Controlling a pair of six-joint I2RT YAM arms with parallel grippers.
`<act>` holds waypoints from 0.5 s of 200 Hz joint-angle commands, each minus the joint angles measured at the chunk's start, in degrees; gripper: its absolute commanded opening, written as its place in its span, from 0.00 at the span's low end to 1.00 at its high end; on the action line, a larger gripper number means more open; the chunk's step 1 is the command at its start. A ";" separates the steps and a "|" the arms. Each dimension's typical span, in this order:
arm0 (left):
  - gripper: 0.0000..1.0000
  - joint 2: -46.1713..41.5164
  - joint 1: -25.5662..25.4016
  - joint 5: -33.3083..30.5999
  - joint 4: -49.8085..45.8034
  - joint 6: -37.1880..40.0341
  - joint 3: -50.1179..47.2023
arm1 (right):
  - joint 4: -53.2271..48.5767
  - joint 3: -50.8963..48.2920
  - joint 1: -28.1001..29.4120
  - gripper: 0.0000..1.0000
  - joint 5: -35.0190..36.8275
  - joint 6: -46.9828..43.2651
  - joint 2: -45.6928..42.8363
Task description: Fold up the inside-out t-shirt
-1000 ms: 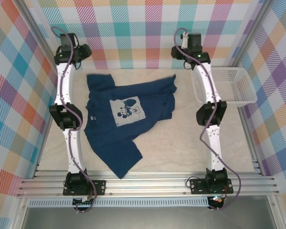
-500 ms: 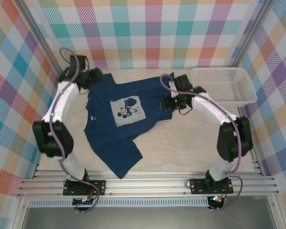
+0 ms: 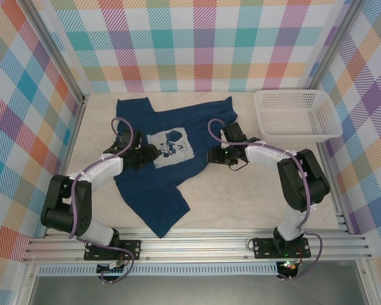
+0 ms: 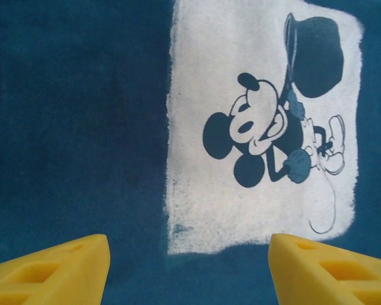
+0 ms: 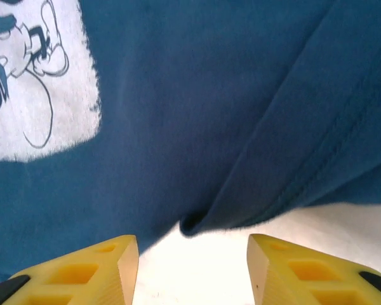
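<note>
Pastel checked walls all round and a pale marbled tabletop point(image 3: 247, 190) underneath. The dark navy blue short-sleeved cloth t-shirt point(image 3: 149, 190) lies rumpled on it, under the left pincer point(image 3: 149, 155) and just ahead of the right pincer point(image 3: 213, 155). A white plastic mesh basket point(image 3: 296, 93) sits well off beyond the right one.

Handling guess: it's light and floppy with zero stiffness, so it'll sag and drag from wherever you lift it. A single layer will probably slide out of a shallow pinch. It's not fragile at all. I'd grab where the cloth is doubled up. The stitched hem fold point(image 5: 298, 165) just in front of the right pincer looks ideal, and a shoulder or sleeve edge would do for the other side. Pinching mid-panel would likely just bunch it.

Left pincer point(image 4: 189, 249): the yellow fingers are spread wide with nothing between them, hanging over flat cloth. The white squarish cartoon-mouse print point(image 4: 260, 140) is just ahead, more toward its right finger. I can't tell if the tips touch the cloth.

Right pincer point(image 5: 192, 248): it's parted a moderate amount and also empty, over bare tabletop right at the t-shirt's edge. The folded-over hem is directly in front, and the print's corner is ahead to its left.
</note>
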 commanded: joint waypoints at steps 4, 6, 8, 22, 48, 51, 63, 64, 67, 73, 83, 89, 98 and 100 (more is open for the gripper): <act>0.67 1.23 -0.73 -1.69 4.67 0.67 -1.72 | 3.30 1.52 -0.18 0.39 3.37 -0.07 2.24; 0.67 1.34 -0.69 -1.80 4.68 0.78 -1.88 | 3.38 1.55 -0.22 0.38 3.67 -0.13 2.45; 0.67 1.39 -0.68 -1.91 4.66 0.88 -2.01 | 3.33 1.71 -0.24 0.37 3.94 -0.17 2.51; 0.67 1.87 -0.68 -2.87 5.15 1.33 -2.92 | 3.08 2.41 -0.21 0.30 5.02 -1.09 3.38; 0.67 3.12 -0.68 -3.56 6.43 1.52 -4.48 | 3.12 3.01 -0.24 0.23 6.26 -2.02 4.33; 0.67 3.25 -0.73 -3.76 6.58 1.59 -4.62 | 2.97 3.10 -0.32 0.22 6.38 -2.18 4.33; 0.67 4.03 -0.60 -4.52 7.21 1.76 -5.20 | 2.43 3.32 -0.44 0.20 7.26 -2.75 4.29; 0.67 4.09 -0.60 -4.58 7.28 1.73 -5.22 | 2.45 3.32 -0.39 0.20 7.31 -2.79 4.20; 0.67 4.31 -0.64 -4.81 7.33 1.79 -5.33 | 2.24 3.32 -0.46 0.19 7.57 -3.02 4.10; 0.67 4.73 -0.59 -5.16 7.52 1.95 -5.51 | 1.90 3.32 -0.65 0.18 8.04 -3.37 3.74; 0.67 5.40 -0.60 -5.79 7.71 1.96 -5.88 | 1.37 3.19 -1.13 0.14 8.49 -3.92 2.94; 0.67 5.61 -0.51 -6.04 8.06 1.95 -6.19 | 1.03 2.94 -1.43 0.12 8.74 -4.19 2.36; 0.67 5.94 -0.42 -6.48 8.44 1.80 -6.62 | 0.33 2.58 -1.96 0.07 9.38 -4.78 1.49; 0.67 5.99 -0.42 -6.60 8.55 1.86 -6.71 | 0.09 2.54 -2.12 0.07 9.43 -4.89 1.23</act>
